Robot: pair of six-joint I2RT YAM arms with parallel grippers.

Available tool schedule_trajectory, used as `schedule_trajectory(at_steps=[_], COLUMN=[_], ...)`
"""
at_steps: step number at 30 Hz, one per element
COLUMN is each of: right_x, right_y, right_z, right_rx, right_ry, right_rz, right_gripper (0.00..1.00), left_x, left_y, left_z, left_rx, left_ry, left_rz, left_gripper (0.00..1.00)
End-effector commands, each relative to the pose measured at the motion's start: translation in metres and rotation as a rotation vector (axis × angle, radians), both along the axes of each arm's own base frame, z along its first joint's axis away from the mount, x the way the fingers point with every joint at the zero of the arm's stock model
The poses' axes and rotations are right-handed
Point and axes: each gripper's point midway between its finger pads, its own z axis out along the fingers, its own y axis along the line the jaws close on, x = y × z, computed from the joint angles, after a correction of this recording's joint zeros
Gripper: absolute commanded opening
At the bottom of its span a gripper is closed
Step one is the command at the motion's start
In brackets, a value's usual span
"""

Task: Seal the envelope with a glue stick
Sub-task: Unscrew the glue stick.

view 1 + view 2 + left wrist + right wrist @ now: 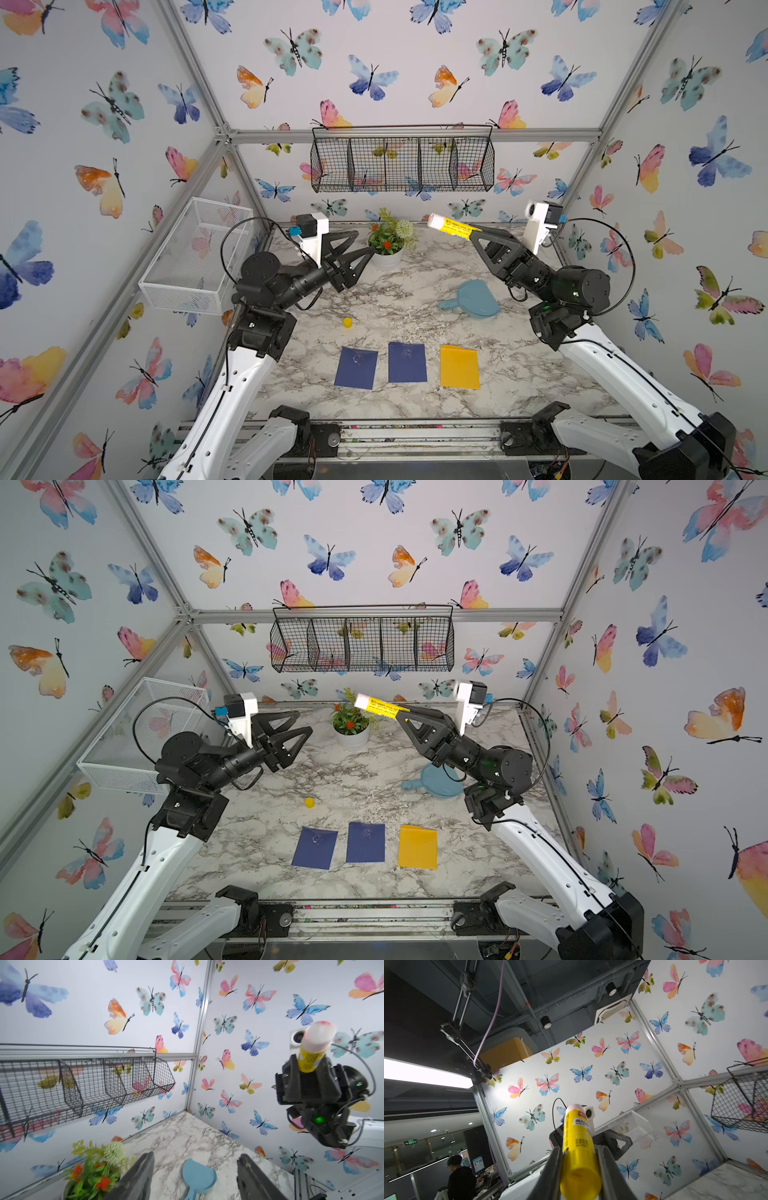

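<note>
Glue stick (453, 227): uncapped, white tip bare, raised high over the far half of the table, pointing toward the left arm; well apart from the envelopes.
Right claw (473, 235): clamped on the yellow barrel near its base end.
Left claw (365, 243): spread wide, holding nothing, raised just beside the potted plant (387, 249).
Cap (347, 322): loose on the marble table (519, 374), near the left arm.
Envelopes: dark blue envelope (356, 368), second dark blue envelope (407, 362) and yellow envelope (459, 367), flat in a row near the front edge; which one to seal, cannot tell.
Risk, grip: hold far from the tip; likely to lever or twist loose if pressed hard onto paper.
Risk, paper: nothing pinning the envelopes; probably dragged or creased by a sticky swipe unless held down by the free claw.
Risk, cap: easily knocked rolling by the left arm on its way down.
Risk, smear: bare tip apt to foul marble if lowered off target.
Room: broad bare marble between cap and blue scoop (471, 299); scoop below the right arm, worth avoiding.
Edges: envelopes close to the front rail; white mesh basket (195, 253) beside the left arm.
</note>
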Motion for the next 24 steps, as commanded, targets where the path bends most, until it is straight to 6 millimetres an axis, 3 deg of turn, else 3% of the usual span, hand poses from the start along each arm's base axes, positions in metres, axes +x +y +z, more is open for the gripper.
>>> schedule_trajectory(at_steps=[1, 10, 18, 24], right_x=[-0.037, -0.045, -0.051, -0.055], right_y=[-0.017, 0.006, 0.025, 0.037], right_z=[0.031, 0.045, 0.053, 0.051], right_rx=[0.144, 0.170, 0.219, 0.224], right_ry=[-0.095, -0.145, -0.163, -0.160], right_rz=[0.132, 0.207, 0.281, 0.319], right_gripper=[0.03, 0.03, 0.03, 0.03], left_x=[-0.055, -0.100, -0.099, -0.109], left_y=[-0.009, -0.055, -0.064, -0.069], left_z=[0.058, 0.105, 0.127, 0.140], left_rx=[-0.121, -0.207, -0.340, -0.389], left_ry=[-0.267, -0.509, -0.547, -0.600], left_rz=[-0.144, -0.225, -0.219, -0.262], left_gripper=[0.69, 0.68, 0.65, 0.60])
